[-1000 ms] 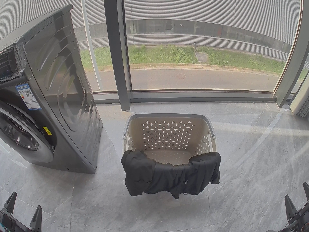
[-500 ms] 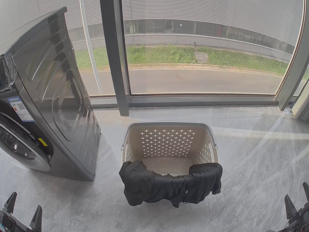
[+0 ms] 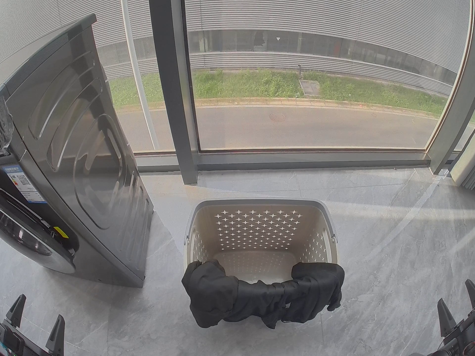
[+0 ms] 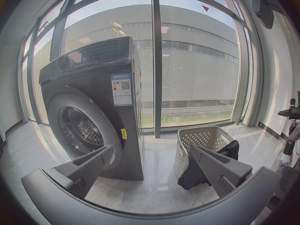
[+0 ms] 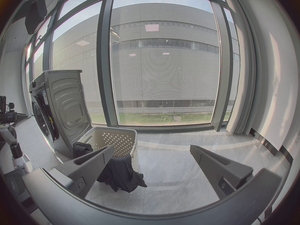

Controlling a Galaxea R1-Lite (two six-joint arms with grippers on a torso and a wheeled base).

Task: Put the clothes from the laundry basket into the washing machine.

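We judge nothing loaded yet: the dark garment (image 3: 262, 295) drapes the laundry basket (image 3: 261, 202) rim, left end effector (image 3: 38, 310) and right end effector (image 3: 455, 295) released, empty.

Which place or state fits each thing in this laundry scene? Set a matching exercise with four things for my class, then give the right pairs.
Things:
1. washing machine
2. laundry basket
3. black garment
4. left gripper

Places and states:
a. draped over the basket's near rim
b. open, holding nothing
c. dark grey, standing to the basket's left
d. pale, with star-shaped holes in its walls

Pairs: 1-c, 2-d, 3-a, 4-b
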